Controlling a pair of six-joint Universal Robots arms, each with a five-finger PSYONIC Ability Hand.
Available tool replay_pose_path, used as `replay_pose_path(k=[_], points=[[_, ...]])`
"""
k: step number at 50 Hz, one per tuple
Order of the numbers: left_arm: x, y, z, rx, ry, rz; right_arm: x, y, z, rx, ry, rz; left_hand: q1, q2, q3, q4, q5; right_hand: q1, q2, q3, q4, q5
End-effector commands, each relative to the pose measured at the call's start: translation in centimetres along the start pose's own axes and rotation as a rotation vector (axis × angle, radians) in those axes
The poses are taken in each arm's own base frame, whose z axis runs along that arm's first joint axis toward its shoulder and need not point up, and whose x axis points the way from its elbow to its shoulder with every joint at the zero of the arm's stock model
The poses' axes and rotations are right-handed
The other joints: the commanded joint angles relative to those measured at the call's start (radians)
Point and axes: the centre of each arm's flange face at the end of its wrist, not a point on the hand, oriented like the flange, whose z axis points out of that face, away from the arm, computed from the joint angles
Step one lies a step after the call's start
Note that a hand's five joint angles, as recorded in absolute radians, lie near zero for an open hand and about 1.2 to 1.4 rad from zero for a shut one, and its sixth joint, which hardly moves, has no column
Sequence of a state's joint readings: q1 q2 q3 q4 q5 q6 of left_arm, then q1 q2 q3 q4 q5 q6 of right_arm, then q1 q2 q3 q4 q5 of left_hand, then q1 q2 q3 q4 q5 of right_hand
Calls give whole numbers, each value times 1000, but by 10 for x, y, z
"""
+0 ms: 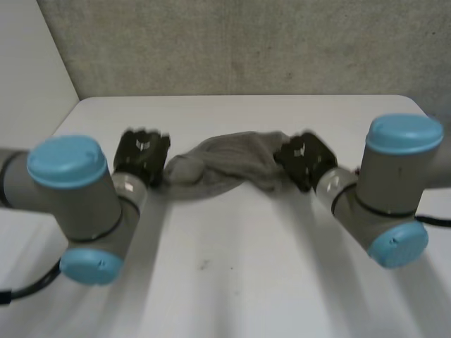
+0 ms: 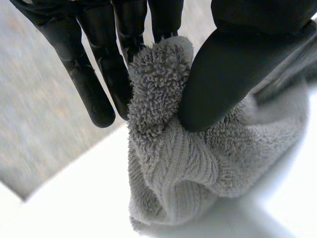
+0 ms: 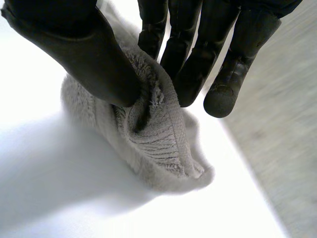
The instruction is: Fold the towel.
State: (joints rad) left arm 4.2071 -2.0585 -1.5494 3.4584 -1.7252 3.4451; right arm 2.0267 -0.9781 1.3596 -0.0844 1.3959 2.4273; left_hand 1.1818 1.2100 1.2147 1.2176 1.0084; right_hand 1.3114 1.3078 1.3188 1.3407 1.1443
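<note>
A grey towel [image 1: 225, 167] hangs bunched between my two hands above the white table [image 1: 232, 267], sagging in the middle. My left hand [image 1: 141, 155] holds its left end. In the left wrist view the thumb [image 2: 233, 74] pinches a fluffy corner of the towel [image 2: 168, 148] against the fingers [image 2: 106, 74]. My right hand [image 1: 305, 159] holds the right end. There the thumb [image 3: 84, 54] and fingers [image 3: 198, 64] pinch the hemmed edge of the towel [image 3: 153, 148], which droops below the hand.
A grey wall [image 1: 239, 46] rises behind the table's far edge. A white side wall [image 1: 32, 63] stands at the left. Bare tabletop lies in front of the towel, between the two arms.
</note>
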Motion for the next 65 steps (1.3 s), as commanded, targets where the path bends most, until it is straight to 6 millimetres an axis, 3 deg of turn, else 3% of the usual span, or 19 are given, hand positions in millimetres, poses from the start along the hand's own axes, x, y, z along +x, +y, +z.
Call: replay_pose_path(k=[1, 4, 6, 8, 14, 16, 17, 19, 22, 28, 35, 38, 43, 54, 65], points=[[-3, 46, -16, -138, 3, 15, -18, 43, -9, -129, -70, -15, 215, 186, 182, 179, 213, 85, 88, 77, 56, 77], [-8, 51, -26, -173, 0, 16, -17, 49, -17, -155, -74, -2, 215, 186, 182, 179, 213, 85, 88, 77, 56, 77], [-13, 51, -31, -185, -7, 14, -10, 41, -30, -145, -57, 9, 215, 186, 182, 179, 213, 85, 88, 77, 56, 77], [-22, 45, -46, -187, -22, 10, -9, 38, -39, -141, -53, 10, 215, 186, 182, 179, 213, 85, 88, 77, 56, 77], [-24, 37, -62, -163, -4, 5, -13, 35, -64, -141, -71, 23, 215, 186, 182, 179, 213, 85, 88, 77, 56, 77], [-22, 35, -72, -157, 24, 4, -16, 37, -69, -150, -79, 26, -223, -251, -256, -259, -224, 85, 88, 77, 56, 77], [-22, 35, -72, -157, 24, 4, -19, 38, -73, -154, -85, 28, -225, -254, -258, -261, -227, 85, 88, 77, 56, 77], [-21, 32, -78, -143, 43, 3, -21, 40, -74, -153, -82, 29, -828, -856, -861, -864, -829, 85, 88, 77, 56, 77], [-22, 30, -79, -135, 47, 2, -20, 44, -73, -142, -56, 28, -901, -929, -934, -937, -902, 85, 88, 77, 56, 77], [-29, 4, -76, -45, 22, -15, -7, 56, -68, -142, 18, 30, -904, -932, -937, -940, -905, 85, 88, 77, 56, 77], [-41, -33, -55, 79, -16, -47, 16, 70, -65, -174, 85, 53, -863, -891, -896, -899, -864, 85, 88, 77, 56, 77], [-41, -34, -47, 81, -15, -60, 22, 75, -64, -188, 101, 61, -810, -838, -843, -846, -811, 85, 88, 77, 56, 77], [-31, -14, -13, -22, 20, -76, 26, 79, -64, -196, 109, 70, -686, -715, -719, -722, -688, 85, 88, 77, 56, 77], [-19, 17, 28, -201, 75, -65, 23, 78, -64, -191, 103, 83, -681, -709, -714, -716, -682, 85, 88, 77, 56, 77], [-7, 31, 43, -233, 163, -73, 26, 79, -63, -191, 111, 95, -549, -577, -582, -585, -550, 85, 88, 77, 56, 77]])
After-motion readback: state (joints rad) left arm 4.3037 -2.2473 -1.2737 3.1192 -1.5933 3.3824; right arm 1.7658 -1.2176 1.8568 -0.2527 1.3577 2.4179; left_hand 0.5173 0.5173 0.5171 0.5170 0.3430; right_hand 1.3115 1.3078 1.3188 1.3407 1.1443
